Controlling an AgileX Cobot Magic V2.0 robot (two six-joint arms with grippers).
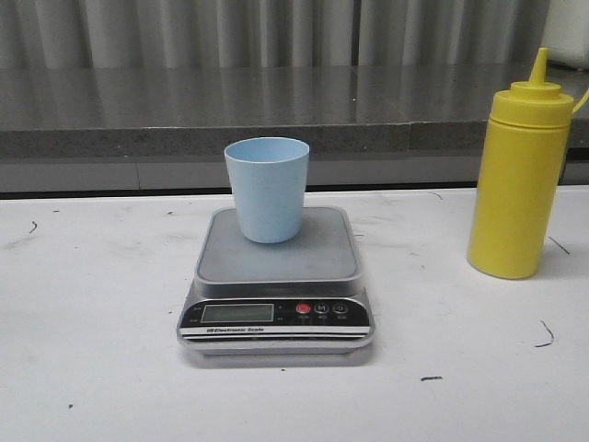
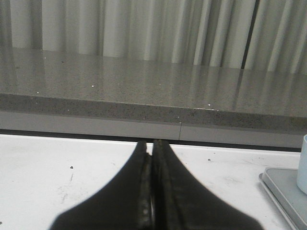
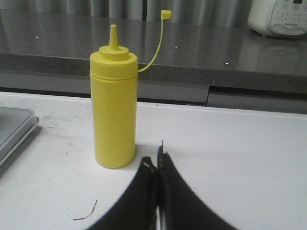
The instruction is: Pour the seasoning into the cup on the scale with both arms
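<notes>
A small pale blue plastic tumbler (image 1: 267, 188) stands upright on the grey platform of a flat digital kitchen scale (image 1: 276, 281) at the middle of the white surface (image 1: 92, 368), seen from the front. The tumbler sits toward the platform's 12 o'clock edge, well back from the scale's black front panel, where an LCD display, one red button and two dark buttons face the camera. At about 3 o'clock from the scale, well apart from it, a tall yellow plastic squeeze bottle (image 1: 517, 184) stands upright on the surface, its cone nozzle bare. My right wrist camera shows the thin tether arching from the bottle's collar with the tip cover (image 3: 166, 14) held up at its end.

My left tool (image 2: 152, 151) is clenched, its two black fingers pressed together with nothing between them, hovering over bare surface; the scale's corner and the tumbler's side appear at the edge of that view. My right tool (image 3: 158, 165) is likewise clenched on nothing, its tips raised near the bottle but apart from it.

A grey speckled ledge (image 1: 184, 110) runs behind the surface, backed by pale pleated curtains (image 1: 184, 32). A white appliance (image 3: 278, 17) rests on the ledge in the right wrist view.
</notes>
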